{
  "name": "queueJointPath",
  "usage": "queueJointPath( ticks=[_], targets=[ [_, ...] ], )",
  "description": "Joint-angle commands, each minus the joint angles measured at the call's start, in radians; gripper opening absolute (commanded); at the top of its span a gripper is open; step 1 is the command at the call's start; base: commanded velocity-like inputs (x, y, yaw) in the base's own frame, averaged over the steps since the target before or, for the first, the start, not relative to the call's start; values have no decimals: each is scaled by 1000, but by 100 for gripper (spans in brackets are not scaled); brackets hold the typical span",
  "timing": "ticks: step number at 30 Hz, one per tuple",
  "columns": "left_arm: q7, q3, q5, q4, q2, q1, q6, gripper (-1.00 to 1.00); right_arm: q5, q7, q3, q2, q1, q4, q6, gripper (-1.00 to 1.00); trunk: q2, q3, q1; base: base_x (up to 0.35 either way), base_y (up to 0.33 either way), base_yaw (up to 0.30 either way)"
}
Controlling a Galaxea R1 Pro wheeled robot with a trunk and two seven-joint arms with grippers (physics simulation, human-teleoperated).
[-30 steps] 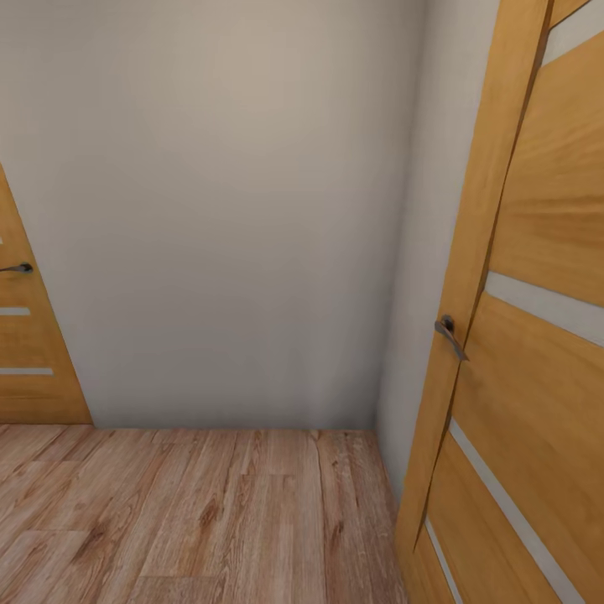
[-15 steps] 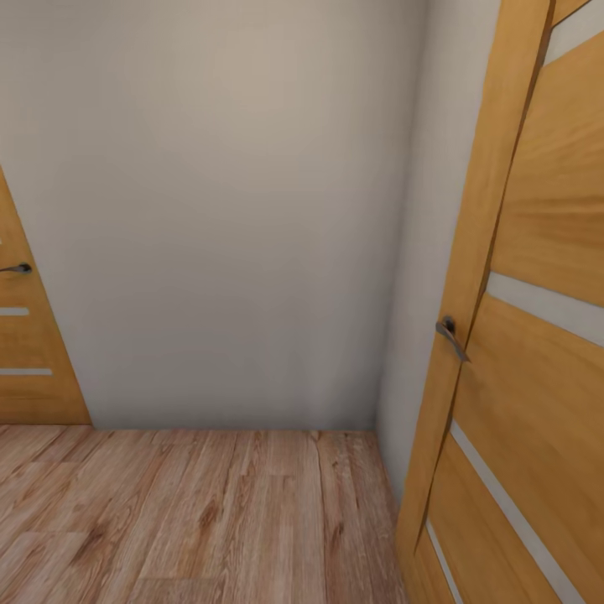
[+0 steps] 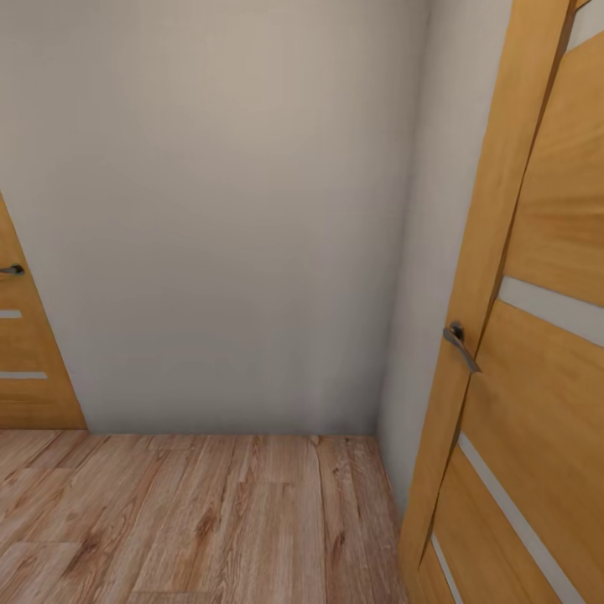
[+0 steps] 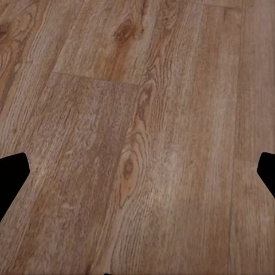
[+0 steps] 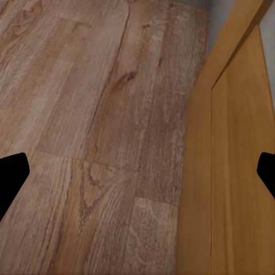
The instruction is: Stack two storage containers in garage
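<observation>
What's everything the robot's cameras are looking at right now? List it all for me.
Wall: one, plain grey-white, straight ahead, meeting a second wall face at a corner on the right.
Doors: two, orange-brown wood with pale stripes; one close at the right, one at the far left edge.
Door handles: two, dark metal; one on the right door, one on the left door.
Floor: light wood planks, below.
Left gripper: black fingers, wide apart, over planks.
Right gripper: the same, beside the right door.

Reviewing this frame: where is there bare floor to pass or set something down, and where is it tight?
Bare wood floor runs from the left door along the grey wall. It is tight on the right, where the closed door with its handle stands; the right wrist view shows it close.
</observation>
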Motion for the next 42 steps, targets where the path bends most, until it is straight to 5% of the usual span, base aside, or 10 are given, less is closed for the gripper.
queueJointPath(
  ticks=[1,23,42],
  targets=[
    [-1,7,-3,0,0,0,-3,100,10,-8,1,0,0,-1,0,100,-1,-1,0,6,0,0],
    [-1,7,-3,0,0,0,-3,100,10,-8,1,0,0,-2,-1,100,-1,-1,0,4,0,0],
    [-1,7,-3,0,0,0,-3,100,10,-8,1,0,1,-1,-1,100,-1,-1,0,210,0,0]
  ],
)
